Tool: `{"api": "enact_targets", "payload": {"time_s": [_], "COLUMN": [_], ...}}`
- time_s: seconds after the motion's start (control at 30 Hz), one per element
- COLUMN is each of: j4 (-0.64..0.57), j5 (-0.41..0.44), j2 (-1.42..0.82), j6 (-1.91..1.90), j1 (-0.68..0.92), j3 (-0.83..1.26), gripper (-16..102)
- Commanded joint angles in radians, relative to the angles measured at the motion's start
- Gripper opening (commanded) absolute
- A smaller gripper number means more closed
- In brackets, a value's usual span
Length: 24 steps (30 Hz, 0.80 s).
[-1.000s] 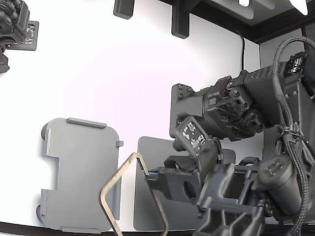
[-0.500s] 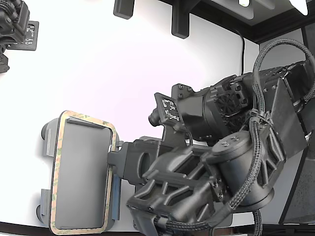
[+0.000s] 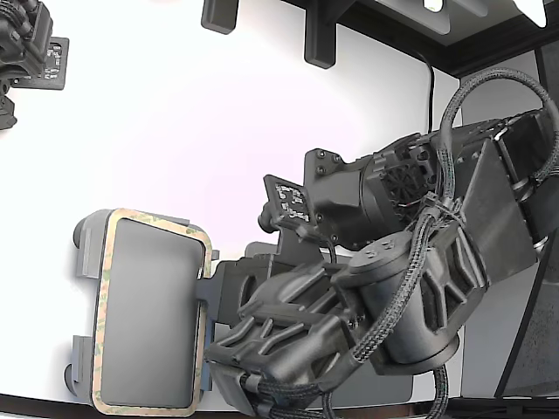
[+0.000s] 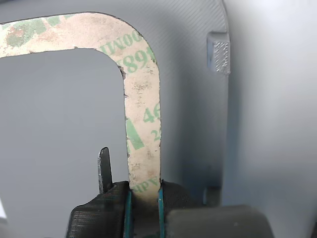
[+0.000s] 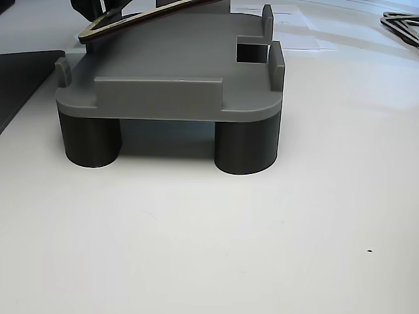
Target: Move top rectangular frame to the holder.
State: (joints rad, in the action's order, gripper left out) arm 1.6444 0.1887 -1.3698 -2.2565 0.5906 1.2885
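The top rectangular frame [image 3: 100, 305], a thin tan outline with green print, lies over the light grey holder [image 3: 148, 314] at the exterior view's lower left. My gripper [image 3: 208, 284] is shut on the frame's long side nearest the arm. In the wrist view the two fingers [image 4: 119, 208] of the gripper [image 4: 143, 198] pinch the frame strip [image 4: 143, 124] above the holder's surface, near a raised tab [image 4: 218, 52]. The other view shows the frame [image 5: 131, 21] slightly tilted just above the holder [image 5: 170, 78]. Whether the two touch cannot be told.
My arm covers most of a dark grey mat [image 3: 258, 250] right of the holder; the same mat [image 5: 19, 78] appears in the other view. A second arm [image 3: 26, 48] sits at the exterior view's top left. Black brackets [image 3: 319, 35] hang above. Another frame [image 5: 400, 23] lies far off.
A second ago the frame hung steeply tilted between the mat and the holder. My gripper has carried it to the exterior view's left and laid it nearly flat over the holder.
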Motion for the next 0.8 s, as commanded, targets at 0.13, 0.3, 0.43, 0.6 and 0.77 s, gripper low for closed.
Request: {"api": "enact_targets", "payload": {"time_s": [0.13,0.3,0.43,0.6,0.77], "j4": [0.0,-0.005,-0.003,-0.012,-0.023], "j5": [-0.012,-0.012,-0.017,-0.031,-0.035], "j2": [-0.034,-0.025,-0.009,-0.006,-0.02], "j6": [0.038,0.041,0.046,0.049,0.051], "j1": [-0.037,-0.04,-0.04,-0.04,-0.041], "j3": [0.011,0.003,-0.014,0.003,0.032], "gripper": [-10,-11,-10,-11,-10]}}
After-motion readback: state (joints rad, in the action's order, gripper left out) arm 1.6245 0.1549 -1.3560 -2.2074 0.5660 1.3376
